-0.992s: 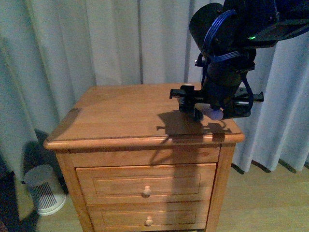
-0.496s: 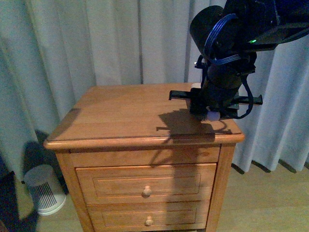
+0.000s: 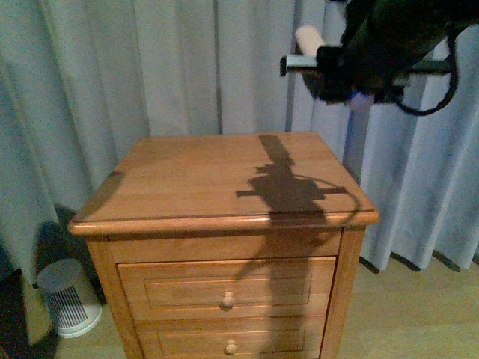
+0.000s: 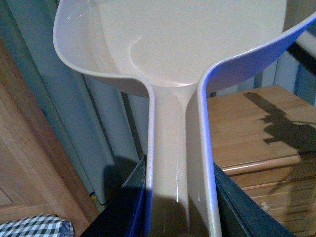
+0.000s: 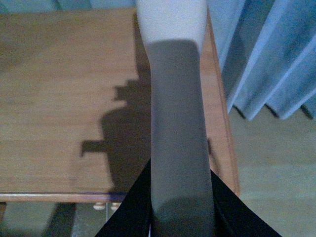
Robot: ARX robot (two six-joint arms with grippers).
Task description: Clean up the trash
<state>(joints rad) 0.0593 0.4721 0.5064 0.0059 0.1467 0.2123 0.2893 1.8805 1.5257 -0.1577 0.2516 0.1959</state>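
No trash shows in any view; the top of the wooden nightstand [image 3: 187, 176] carries only the arm's shadow. My right gripper [image 3: 340, 75] hangs high above the nightstand's back right corner, shut on the brush [image 3: 308, 37]. In the right wrist view the brush's grey handle [image 5: 175, 123] runs out from between the jaws of the right gripper [image 5: 180, 207], over the tabletop [image 5: 59, 98]. My left gripper [image 4: 178, 197] is shut on the handle of the dustpan [image 4: 173, 44]. The pan's pale scoop is held up in the air beside the nightstand [image 4: 256, 123] and looks empty.
Grey curtains [image 3: 150, 67] hang behind and to the right of the nightstand. A small white ribbed bin [image 3: 67, 295] stands on the floor at its left. A wooden panel [image 4: 29, 148] and a checkered cloth [image 4: 34, 227] lie near the left arm.
The right arm has lifted the brush from just above the tabletop's right side to well above it. Its shadow has moved toward the middle of the top.
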